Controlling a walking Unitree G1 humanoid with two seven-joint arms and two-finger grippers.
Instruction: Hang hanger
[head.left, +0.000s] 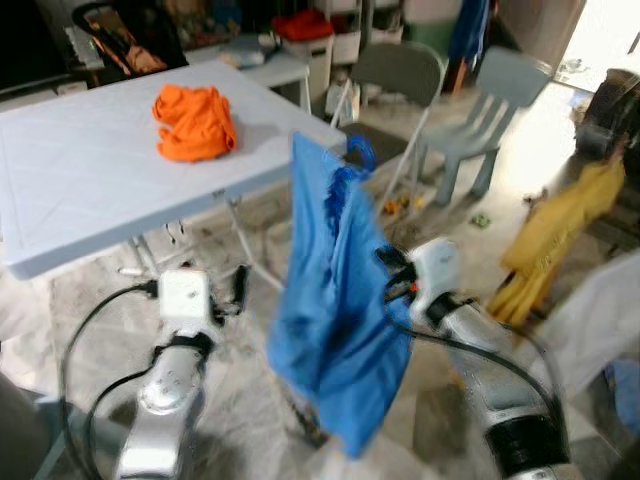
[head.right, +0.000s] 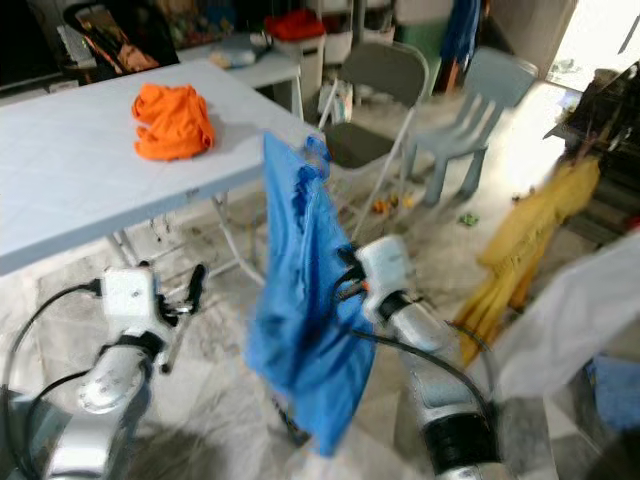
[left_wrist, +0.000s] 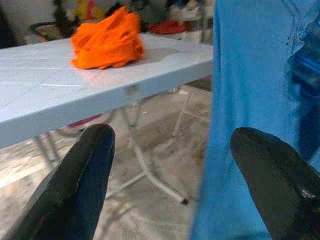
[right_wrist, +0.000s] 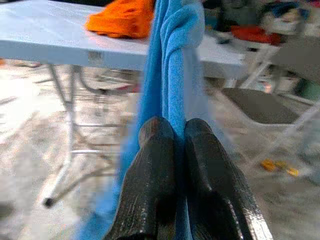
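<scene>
A blue shirt (head.left: 335, 310) hangs on a blue hanger whose hook (head.left: 358, 153) sticks up at its top, in front of the table's near corner. My right gripper (right_wrist: 180, 135) is shut on a bunched fold of the blue shirt (right_wrist: 172, 60); in the head views its fingers are in view at the cloth's right edge, beside the white wrist (head.left: 435, 275). My left gripper (left_wrist: 170, 165) is open and holds nothing, low to the left of the shirt, its fingers (head.left: 240, 285) pointing towards the table's legs.
An orange cloth (head.left: 195, 122) lies bunched on the light blue folding table (head.left: 80, 190). Behind stand a grey folding chair (head.left: 395, 75) and a pale blue child's chair (head.left: 495, 95). A yellow garment (head.left: 560, 235) and a white one (head.left: 600, 320) hang at the right.
</scene>
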